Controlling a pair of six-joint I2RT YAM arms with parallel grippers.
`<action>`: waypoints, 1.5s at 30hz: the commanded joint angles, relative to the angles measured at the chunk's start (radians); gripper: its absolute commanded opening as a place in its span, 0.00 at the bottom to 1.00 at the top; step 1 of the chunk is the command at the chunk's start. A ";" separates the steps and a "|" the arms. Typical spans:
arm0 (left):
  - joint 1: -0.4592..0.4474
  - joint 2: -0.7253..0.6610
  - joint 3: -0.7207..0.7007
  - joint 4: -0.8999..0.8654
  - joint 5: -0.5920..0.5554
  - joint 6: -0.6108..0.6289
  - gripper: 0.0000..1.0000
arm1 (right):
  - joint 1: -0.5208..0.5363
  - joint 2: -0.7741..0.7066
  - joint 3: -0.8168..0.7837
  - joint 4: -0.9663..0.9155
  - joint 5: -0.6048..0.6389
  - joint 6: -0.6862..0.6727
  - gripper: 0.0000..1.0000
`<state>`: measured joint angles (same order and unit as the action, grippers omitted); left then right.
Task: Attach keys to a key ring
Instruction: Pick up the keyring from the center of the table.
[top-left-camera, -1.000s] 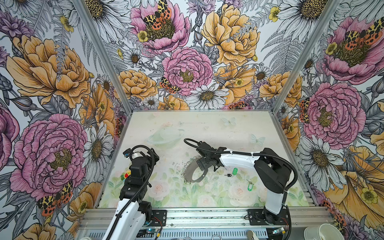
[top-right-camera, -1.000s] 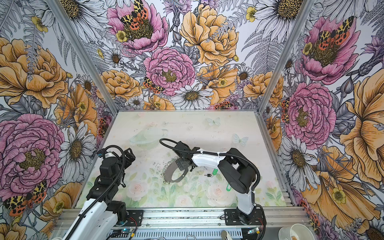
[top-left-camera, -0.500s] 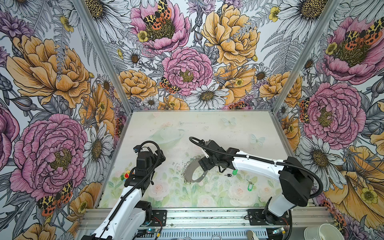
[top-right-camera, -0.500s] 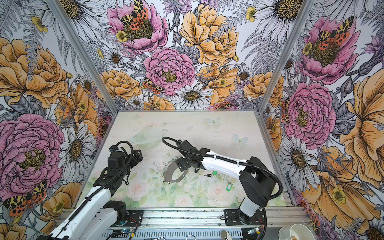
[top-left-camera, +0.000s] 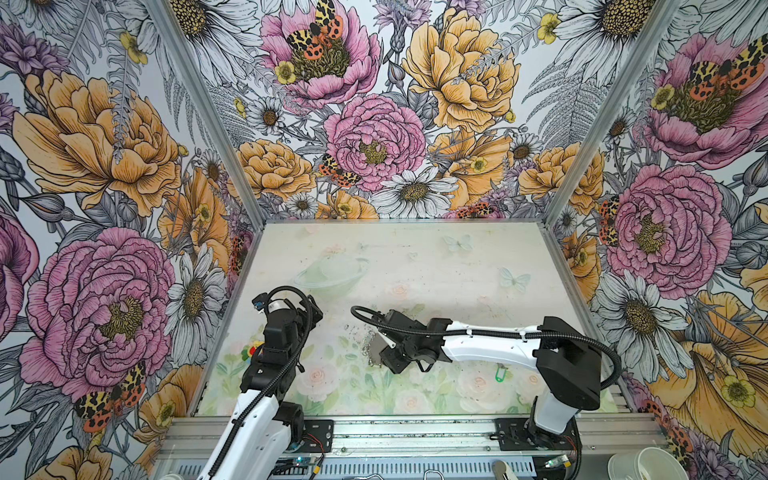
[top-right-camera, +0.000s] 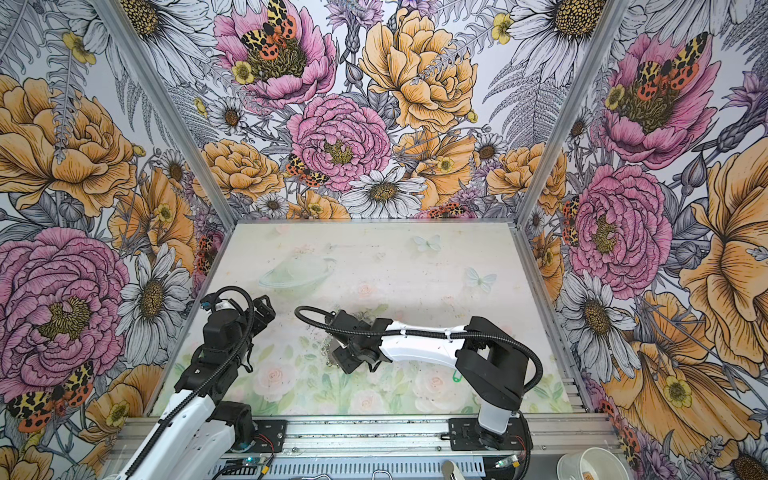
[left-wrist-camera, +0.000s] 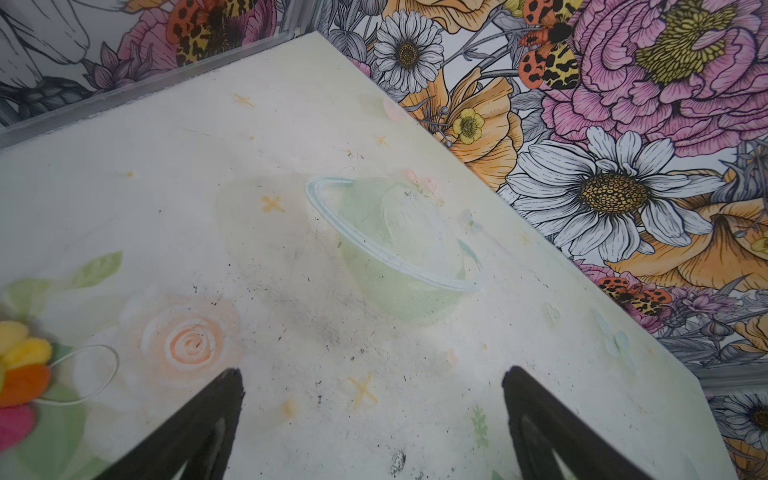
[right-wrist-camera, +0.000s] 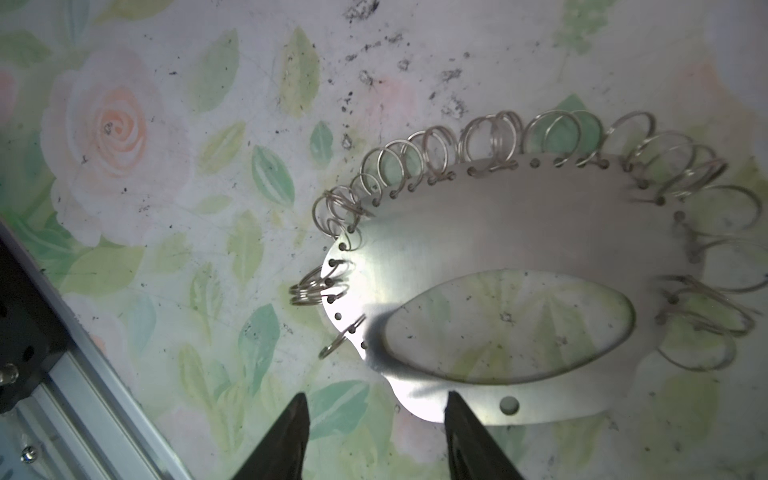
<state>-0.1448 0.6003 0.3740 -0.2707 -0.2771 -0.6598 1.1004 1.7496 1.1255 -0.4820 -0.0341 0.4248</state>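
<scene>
Right claw (right-wrist-camera: 376, 405) set at one end of the key ring (right-wrist-camera: 519, 245); left claw (left-wrist-camera: 372, 376) released.

The key ring lies flat on the surface (top-left-camera: 415, 266), around the middle and toward the front, its curved outer edge lined with wire rings (right-wrist-camera: 482, 141). The right claw's fingers (right-wrist-camera: 461, 432) stand partly parted astride the plate's end corner, one overlapping its edge and the other over bare surface. It seems to clamp nothing, though contact is hard to judge. The left claw is spread wide and empty above bare surface, near a multicoloured object (left-wrist-camera: 20, 374). One green-tagged key (top-left-camera: 500, 374) lies on the surface apart from the plate, beside the right arm.
</scene>
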 joint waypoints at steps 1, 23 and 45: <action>0.013 -0.006 -0.001 -0.019 -0.027 -0.017 0.99 | 0.021 0.035 0.051 0.007 -0.031 0.074 0.49; 0.027 0.003 -0.013 -0.004 -0.001 -0.017 0.99 | 0.028 0.139 0.101 -0.004 0.006 0.163 0.25; 0.032 0.028 -0.002 0.061 0.097 0.015 0.99 | 0.012 -0.056 0.025 -0.017 0.156 0.024 0.00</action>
<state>-0.1211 0.6174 0.3656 -0.2607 -0.2504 -0.6640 1.1240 1.7962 1.1618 -0.5003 0.0425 0.5285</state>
